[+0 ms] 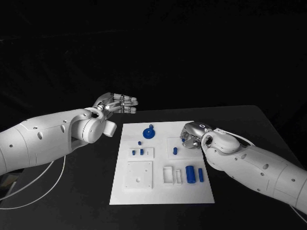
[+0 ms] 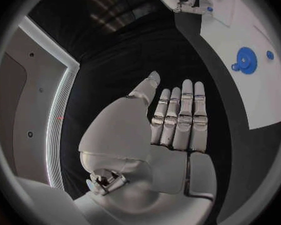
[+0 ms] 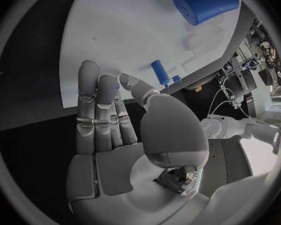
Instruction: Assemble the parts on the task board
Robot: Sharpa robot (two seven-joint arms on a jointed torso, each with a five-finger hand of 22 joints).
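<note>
The white task board (image 1: 160, 191) lies in the middle of the black table, also seen in the left wrist view (image 2: 265, 95) and the right wrist view (image 3: 122, 30). On it are a round blue part (image 1: 148, 133) (image 2: 245, 61), a small blue peg (image 1: 175, 150) (image 3: 160, 72), a thick blue cylinder (image 1: 191, 174) (image 3: 206, 2) and other small blue pieces (image 1: 142, 152). My left hand (image 1: 116, 104) (image 2: 175, 120) hovers off the board's far left corner, fingers straight, holding nothing. My right hand (image 1: 193, 135) (image 3: 109, 115) hangs over the board's right edge beside the peg, empty too.
White raised blocks (image 1: 139, 173) and a slotted holder (image 1: 172, 175) stand on the near half of the board. A white cable (image 1: 36, 184) trails under the left arm. Bare black table surrounds the board on all sides.
</note>
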